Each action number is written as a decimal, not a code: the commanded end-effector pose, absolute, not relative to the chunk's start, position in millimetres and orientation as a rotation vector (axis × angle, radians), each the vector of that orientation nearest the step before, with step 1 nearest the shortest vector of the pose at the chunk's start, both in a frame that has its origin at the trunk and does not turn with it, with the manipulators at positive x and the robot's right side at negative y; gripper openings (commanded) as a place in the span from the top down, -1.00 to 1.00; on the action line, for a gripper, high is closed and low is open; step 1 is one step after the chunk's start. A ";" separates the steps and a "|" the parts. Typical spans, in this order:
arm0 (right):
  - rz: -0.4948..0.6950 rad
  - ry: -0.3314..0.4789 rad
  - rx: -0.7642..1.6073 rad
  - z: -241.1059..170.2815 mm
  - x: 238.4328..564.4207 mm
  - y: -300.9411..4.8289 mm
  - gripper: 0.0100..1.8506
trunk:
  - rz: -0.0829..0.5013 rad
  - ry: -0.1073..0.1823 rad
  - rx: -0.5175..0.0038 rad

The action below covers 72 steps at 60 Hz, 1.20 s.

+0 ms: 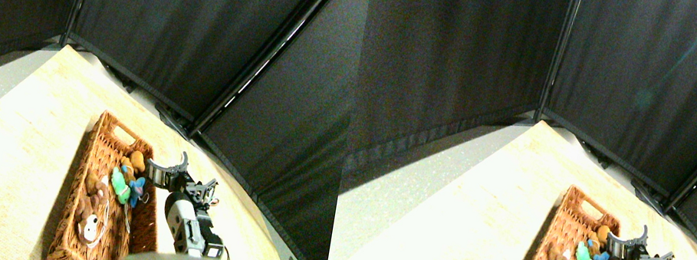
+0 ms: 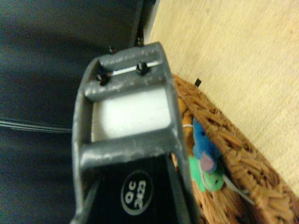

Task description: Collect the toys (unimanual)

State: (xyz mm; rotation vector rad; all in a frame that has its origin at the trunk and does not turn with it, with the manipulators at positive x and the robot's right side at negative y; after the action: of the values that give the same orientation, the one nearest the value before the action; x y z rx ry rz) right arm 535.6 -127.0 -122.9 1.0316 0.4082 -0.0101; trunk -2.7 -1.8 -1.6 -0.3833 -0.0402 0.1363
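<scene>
**Gripper at the basket's edge, toys piled inside**

The basket [image 1: 104, 204] lies lengthwise on the pale floor [image 1: 4, 145], its near wall close up in the wrist view. The right gripper [image 1: 169, 171] hovers at its right rim; its jaws are apart. Inside lie the toys: brown-white [image 1: 89, 221], green [image 1: 120, 185], blue [image 1: 136, 188], orange [image 1: 136, 160]. Any drop should be made well inside the rim, then the arm lifted straight up, clear of the cords.
</scene>
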 end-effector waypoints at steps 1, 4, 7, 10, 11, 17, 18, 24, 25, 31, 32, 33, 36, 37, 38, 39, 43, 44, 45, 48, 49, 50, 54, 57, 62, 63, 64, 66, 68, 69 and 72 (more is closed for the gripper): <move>0.015 0.298 1.009 -111.0 542.7 -138.7 0.22 | 0.127 -0.020 -0.375; 0.013 0.270 0.994 -109.4 544.7 -153.1 0.30 | 0.118 -0.018 -0.366; -0.005 0.245 0.963 -107.8 545.4 -163.1 0.34 | 0.105 -0.017 -0.353; -0.030 0.214 0.976 -106.2 545.3 -174.9 0.37 | 0.091 -0.014 -0.338; -0.038 0.208 0.964 -105.0 544.8 -180.1 0.36 | 0.088 -0.013 -0.335; -0.016 0.173 0.906 -101.3 543.2 -201.6 0.35 | 0.062 -0.007 -0.309; -0.023 0.157 0.902 -101.0 542.2 -205.8 0.36 | 0.056 -0.006 -0.304; -0.042 0.130 0.908 -101.0 538.1 -218.1 0.36 | 0.031 0.002 -0.282; -0.044 0.125 0.903 -101.2 537.5 -219.6 0.36 | 0.029 0.003 -0.280; -0.077 0.107 0.975 -108.4 528.3 -237.3 0.45 | 0.012 0.014 -0.257; -0.075 0.102 0.956 -110.2 526.4 -240.4 0.44 | 0.010 0.017 -0.252; -0.074 0.101 0.950 -111.0 525.4 -241.9 0.44 | 0.008 0.017 -0.250; -0.081 0.104 0.956 -114.0 520.7 -247.6 0.44 | 0.002 0.023 -0.241; -0.085 0.104 0.961 -114.6 519.3 -248.9 0.43 | 0.002 0.023 -0.241; -0.098 0.101 0.965 -116.0 516.5 -251.4 0.42 | -0.003 0.027 -0.235; -0.098 0.101 0.965 -116.0 516.5 -251.4 0.42 | -0.003 0.027 -0.235; -0.130 0.097 1.011 -120.9 507.3 -257.2 0.41 | -0.012 0.034 -0.227; -0.146 0.087 0.993 -123.9 501.2 -259.7 0.40 | -0.016 0.037 -0.223; -0.146 0.087 0.993 -123.9 501.2 -259.7 0.40 | -0.016 0.037 -0.223; -0.141 0.088 0.997 -127.8 494.5 -261.3 0.39 | -0.023 0.040 -0.217; -0.140 0.091 0.998 -129.4 492.4 -261.9 0.39 | -0.023 0.040 -0.217; -0.141 0.093 0.998 -130.1 491.2 -262.1 0.40 | -0.027 0.043 -0.213; -0.166 0.093 1.026 -135.1 485.0 -264.8 0.43 | -0.035 0.047 -0.208; -0.182 0.085 1.048 -139.3 481.3 -267.3 0.44 | -0.038 0.050 -0.205; -0.200 0.084 1.059 -142.3 477.4 -269.9 0.41 | -0.044 0.053 -0.202; -0.206 0.077 1.050 -143.1 476.3 -270.6 0.41 | -0.044 0.053 -0.202; -0.212 0.075 1.052 -143.7 474.8 -271.0 0.40 | -0.044 0.053 -0.202; -0.222 0.076 1.060 -144.1 471.6 -270.7 0.40 | -0.046 0.055 -0.201; -0.228 0.074 1.057 -144.4 467.6 -269.6 0.42 | -0.047 0.058 -0.202; -0.228 0.075 1.058 -144.7 465.0 -268.7 0.42 | -0.047 0.058 -0.202; -0.227 0.077 1.059 -145.6 458.7 -267.8 0.42 | -0.048 0.061 -0.202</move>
State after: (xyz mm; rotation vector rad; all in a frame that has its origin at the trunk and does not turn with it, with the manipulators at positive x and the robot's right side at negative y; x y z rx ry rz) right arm 462.7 -273.1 -155.9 1.0642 0.1272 -0.2705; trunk -2.5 -6.5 -6.9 -0.1752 0.0490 -0.0482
